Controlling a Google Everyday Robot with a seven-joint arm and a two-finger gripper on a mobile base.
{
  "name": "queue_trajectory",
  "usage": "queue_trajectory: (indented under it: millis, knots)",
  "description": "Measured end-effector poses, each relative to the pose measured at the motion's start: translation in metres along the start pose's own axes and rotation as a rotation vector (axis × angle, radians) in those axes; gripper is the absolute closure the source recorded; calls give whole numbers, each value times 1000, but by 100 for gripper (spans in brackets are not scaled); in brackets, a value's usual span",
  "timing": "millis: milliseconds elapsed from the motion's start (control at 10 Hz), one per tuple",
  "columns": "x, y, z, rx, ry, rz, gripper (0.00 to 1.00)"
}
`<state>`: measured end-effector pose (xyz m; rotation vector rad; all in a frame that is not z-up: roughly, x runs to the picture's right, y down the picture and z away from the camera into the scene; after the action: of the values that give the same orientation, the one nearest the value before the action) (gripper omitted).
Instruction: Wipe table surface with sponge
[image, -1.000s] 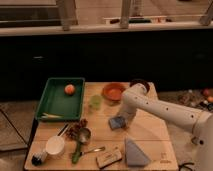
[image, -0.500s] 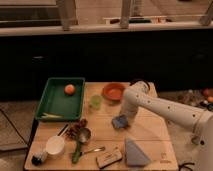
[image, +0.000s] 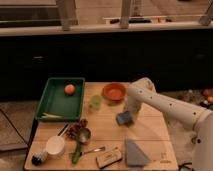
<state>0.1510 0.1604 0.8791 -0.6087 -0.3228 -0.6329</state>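
The table surface (image: 102, 129) is a light tan plank top filling the lower part of the camera view. The sponge (image: 124, 118), a small blue-grey block, lies flat on it right of centre. My gripper (image: 128, 112) comes down from the white arm (image: 165, 106) on the right. It sits on top of the sponge, shut on it and holding it against the wood. The arm's wrist hides the fingertips.
A green tray (image: 54, 102) with an orange (image: 69, 89) stands at the left. An orange bowl (image: 114, 91) and a green cup (image: 95, 102) stand behind the sponge. In front are a folded blue-grey cloth (image: 135, 153), a brush block (image: 108, 158), a ladle (image: 81, 138) and a white bowl (image: 55, 146).
My gripper and the sponge have slid together a short way to the right and toward the back of the table. Nothing else has moved.
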Motion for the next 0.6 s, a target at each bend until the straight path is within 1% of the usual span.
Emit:
queue_trajectory:
  millis: [100,300,500,600]
  knots:
    - [-4,-5,0,0,-5,-31,100]
    - [-28,-25,1,11,-28,-187,100]
    - [-49,-22,3,-5,-49,-347,100]
    - [-63,-14,6,-28,-61,-439,100]
